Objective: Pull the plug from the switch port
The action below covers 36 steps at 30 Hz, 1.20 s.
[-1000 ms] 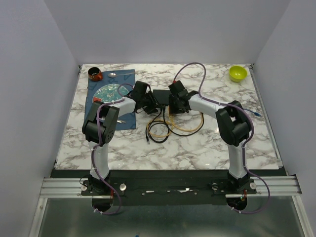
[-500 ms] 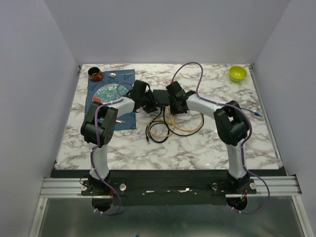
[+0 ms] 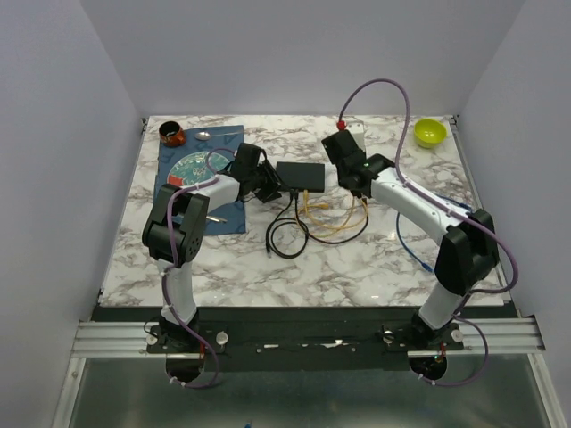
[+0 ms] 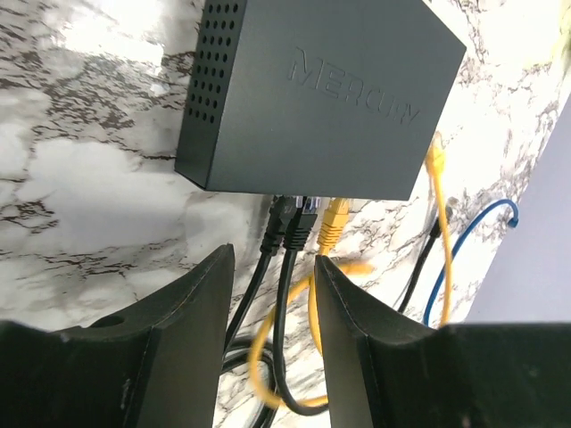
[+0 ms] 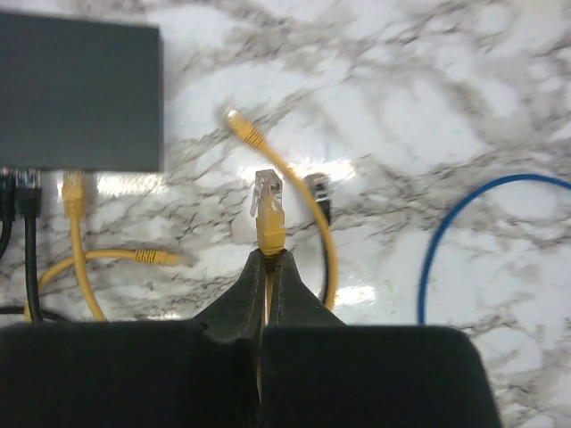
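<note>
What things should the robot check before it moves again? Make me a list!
1. Yellow plug out of the switch: ok.
2. Right gripper shut on that plug: ok.
3. Left gripper open, not touching the switch: ok.
4. Black plugs and second yellow plug seated in the switch: ok.
5. Nothing tangled behind the right gripper: cannot tell.

Matt dark-grey switch [image 4: 303,98], casing seemingly plastic, lettering embossed, one side perforated; plug [image 5: 268,198], clear glossy tip on ribbed yellow boot; table [image 5: 428,116], smooth polished marble-patterned top; bowl [image 3: 429,132], two o'clock on it, glossy green; mat [image 3: 230,144], ten o'clock, dull blue.
</note>
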{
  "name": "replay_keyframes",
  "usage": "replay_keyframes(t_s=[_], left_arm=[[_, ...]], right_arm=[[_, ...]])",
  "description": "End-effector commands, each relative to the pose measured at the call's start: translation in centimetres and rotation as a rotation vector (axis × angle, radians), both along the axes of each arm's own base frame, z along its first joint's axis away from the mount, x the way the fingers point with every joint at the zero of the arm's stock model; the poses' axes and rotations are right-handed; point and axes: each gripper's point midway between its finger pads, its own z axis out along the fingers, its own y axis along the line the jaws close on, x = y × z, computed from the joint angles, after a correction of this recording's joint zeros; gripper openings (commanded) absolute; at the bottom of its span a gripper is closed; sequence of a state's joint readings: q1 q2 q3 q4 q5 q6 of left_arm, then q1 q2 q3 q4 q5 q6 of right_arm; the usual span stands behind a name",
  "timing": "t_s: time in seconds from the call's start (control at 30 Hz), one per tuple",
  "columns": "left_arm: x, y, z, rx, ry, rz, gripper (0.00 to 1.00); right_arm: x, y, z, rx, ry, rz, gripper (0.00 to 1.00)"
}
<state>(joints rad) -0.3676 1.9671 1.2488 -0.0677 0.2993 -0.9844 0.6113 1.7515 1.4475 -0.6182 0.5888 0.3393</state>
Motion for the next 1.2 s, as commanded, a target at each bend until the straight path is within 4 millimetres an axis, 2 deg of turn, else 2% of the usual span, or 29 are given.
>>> replay_keyframes(t_s=[0.0,0.07,0.1,0.17,0.2,0.33,0.37,0.4,0.47,0.5,0.57,0.6,0.63,0.67,0.7,0.87,0.9,0.93,0.97,1.0,1.07,1.1,1.17], left_arm=[[0.3,0.2,2.1,-0.03,-0.04,0.005,0.51],[0.2,0.3,2.1,-0.031,-0.038,0.004,0.51],[0.2,0.2,2.1,-0.032,-0.039,0.004,0.51],[0.2,0.3,2.1,-0.033,-0.036,0.005,0.51],[0.2,0.3,2.0,-0.035,-0.037,0.006,0.51],[0.2,0.2,2.2,-0.046,-0.036,0.008,0.51],[0.2,0.1,2.2,-0.05,-0.033,0.009,0.51],[0.1,0.0,2.3,-0.056,-0.033,0.007,0.51],[0.1,0.0,2.5,-0.064,-0.037,0.007,0.51],[0.2,-0.1,2.6,-0.07,-0.036,0.008,0.51],[0.1,-0.1,2.8,-0.074,-0.037,0.011,0.51],[0.0,-0.1,2.8,-0.076,-0.038,0.011,0.51],[0.0,-0.1,2.7,-0.077,-0.033,0.013,0.51],[0.0,-0.1,2.9,-0.08,-0.034,0.015,0.51],[0.0,-0.1,2.9,-0.083,-0.035,0.017,0.51],[0.0,-0.2,3.0,-0.094,-0.027,0.025,0.51],[0.0,-0.1,2.9,-0.095,-0.024,0.028,0.51],[0.0,-0.1,2.9,-0.095,-0.023,0.026,0.51],[0.0,-0.1,3.0,-0.096,-0.026,0.026,0.51],[0.0,-0.1,2.9,-0.096,-0.023,0.027,0.53],[-0.1,-0.1,2.8,-0.095,-0.023,0.026,0.56],[0.0,-0.1,2.9,-0.098,-0.027,0.024,0.57],[0.1,-0.2,3.2,-0.102,-0.033,0.024,0.58]], right_arm=[[0.4,-4.3,6.9,-0.159,-0.174,-0.13,0.01],[0.5,-5.0,8.8,-0.172,-0.218,-0.152,0.01],[0.3,-5.7,10.5,-0.175,-0.26,-0.183,0.01],[0.0,-6.4,12.2,-0.166,-0.309,-0.213,0.01],[-0.3,-6.7,13.8,-0.135,-0.361,-0.231,0.01],[-1.4,-7.8,17.7,-0.013,-0.494,-0.273,0.01],[-1.4,-8.1,18.0,-0.001,-0.511,-0.286,0.01],[-1.1,-9.3,18.3,0.018,-0.526,-0.316,0.01],[-0.7,-10.9,17.4,0.095,-0.516,-0.371,0.01],[-0.3,-13.0,16.1,0.131,-0.478,-0.411,0.01],[-0.5,-15.4,14.3,0.237,-0.457,-0.52,0.01],[-0.5,-18.1,13.1,0.287,-0.432,-0.587,0.01],[-0.8,-19.2,12.7,0.349,-0.446,-0.651,0.01],[-1.2,-20.5,12.5,0.382,-0.454,-0.693,0.01],[-1.8,-22.7,11.4,0.392,-0.452,-0.761,0.01],[-4.4,-27.8,9.3,0.376,-0.504,-0.987,0.01],[-4.5,-28.6,8.7,0.384,-0.495,-1.009,0.04],[-4.5,-28.8,8.2,0.38,-0.472,-0.997,0.14],[-4.1,-28.7,8.0,0.387,-0.454,-0.98,0.35],[-3.7,-28.2,7.7,0.408,-0.426,-0.946,0.48],[-3.2,-27.2,7.1,0.436,-0.39,-0.891,0.67],[-2.7,-26.7,7.2,0.463,-0.395,-0.861,0.69],[-1.9,-24.3,6.6,0.539,-0.356,-0.75,0.71]])
